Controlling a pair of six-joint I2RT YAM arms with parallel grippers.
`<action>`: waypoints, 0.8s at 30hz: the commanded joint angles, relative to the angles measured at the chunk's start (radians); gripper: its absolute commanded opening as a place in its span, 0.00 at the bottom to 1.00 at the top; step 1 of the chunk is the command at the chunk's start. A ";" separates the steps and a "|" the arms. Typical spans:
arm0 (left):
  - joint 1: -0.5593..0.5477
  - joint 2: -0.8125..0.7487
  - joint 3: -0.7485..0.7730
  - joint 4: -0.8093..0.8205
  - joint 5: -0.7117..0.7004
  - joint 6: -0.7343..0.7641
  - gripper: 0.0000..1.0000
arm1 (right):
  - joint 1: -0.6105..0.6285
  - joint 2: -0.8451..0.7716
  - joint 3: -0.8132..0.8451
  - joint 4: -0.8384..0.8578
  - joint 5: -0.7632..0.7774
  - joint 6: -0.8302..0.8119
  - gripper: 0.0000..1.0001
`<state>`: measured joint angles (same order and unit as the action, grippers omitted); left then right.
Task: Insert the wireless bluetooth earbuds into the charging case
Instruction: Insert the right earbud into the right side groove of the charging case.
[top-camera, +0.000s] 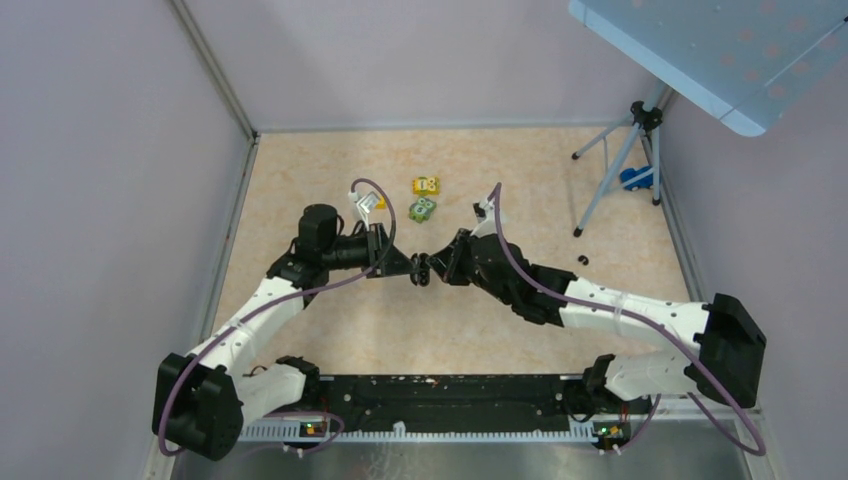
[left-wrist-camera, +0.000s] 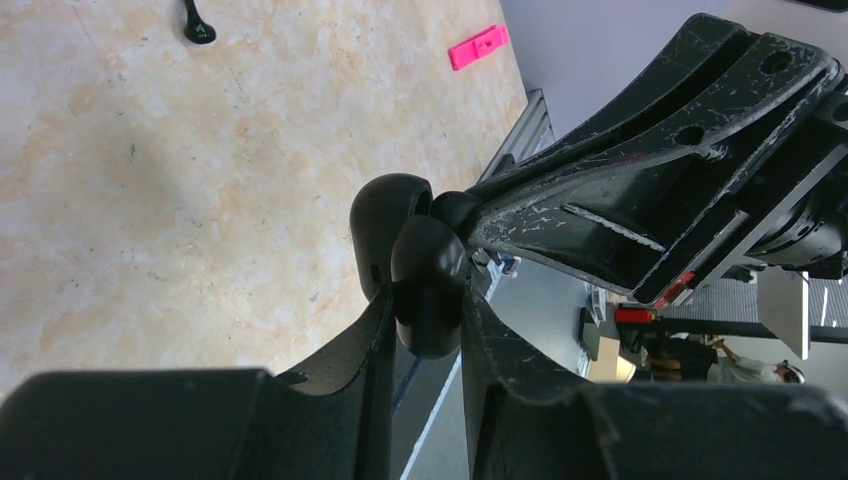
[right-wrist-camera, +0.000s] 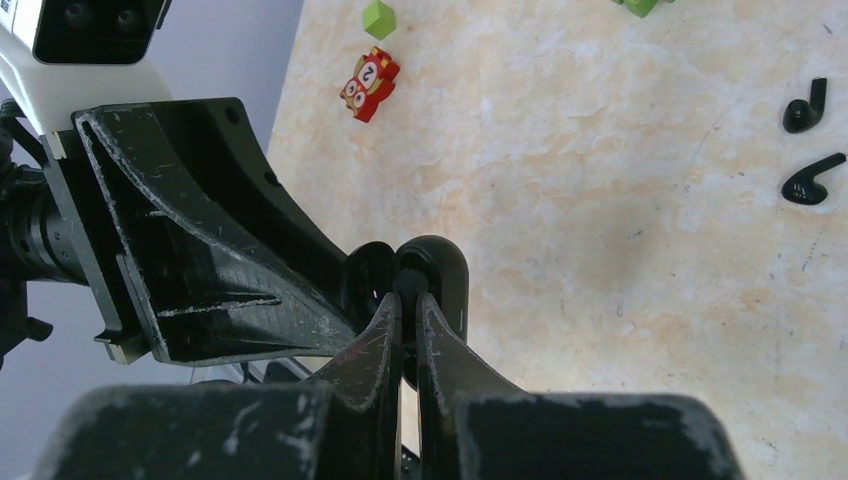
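The small black roundish charging case (left-wrist-camera: 385, 230) is up off the tabletop at mid-table, clamped in the left gripper (left-wrist-camera: 428, 315). The right gripper (right-wrist-camera: 406, 305) meets it head-on, fingers pinched together, tips at the case's seam. Two tiny black earbuds (right-wrist-camera: 805, 105) lie apart on the beige tabletop (right-wrist-camera: 600, 250), off to the right. A yellow toy block (top-camera: 425, 185) and a green toy block (top-camera: 422, 208) sit beyond.
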<state>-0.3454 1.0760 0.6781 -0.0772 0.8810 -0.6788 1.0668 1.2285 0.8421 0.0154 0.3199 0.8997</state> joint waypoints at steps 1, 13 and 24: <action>0.004 -0.024 -0.001 0.024 0.009 0.005 0.00 | 0.014 0.030 0.059 0.000 0.032 -0.006 0.00; 0.002 -0.028 0.006 0.007 -0.010 0.018 0.00 | 0.025 0.063 0.036 -0.005 0.108 -0.007 0.00; 0.002 -0.013 -0.005 0.013 0.007 0.018 0.00 | 0.031 0.100 0.044 0.019 0.099 -0.022 0.00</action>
<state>-0.3420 1.0760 0.6704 -0.1154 0.8322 -0.6662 1.0904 1.3029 0.8532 0.0360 0.3920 0.9100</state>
